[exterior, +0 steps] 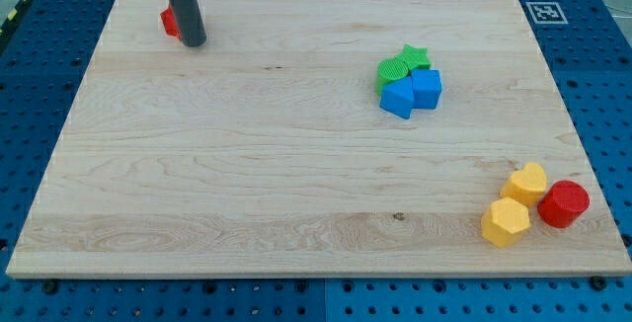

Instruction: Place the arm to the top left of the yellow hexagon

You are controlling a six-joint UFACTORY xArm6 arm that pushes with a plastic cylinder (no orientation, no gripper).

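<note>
My tip, a bare dark rod w/ no pincer, sits far upper-left; yellow plastic hexagon block lies diagonally toward view's bottom right.

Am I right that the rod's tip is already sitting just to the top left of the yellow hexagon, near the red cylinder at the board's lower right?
Not quite. In the camera view my tip is at the board's top left, beside a red block, far from the yellow hexagon, which does sit near the red cylinder at lower right.
</note>
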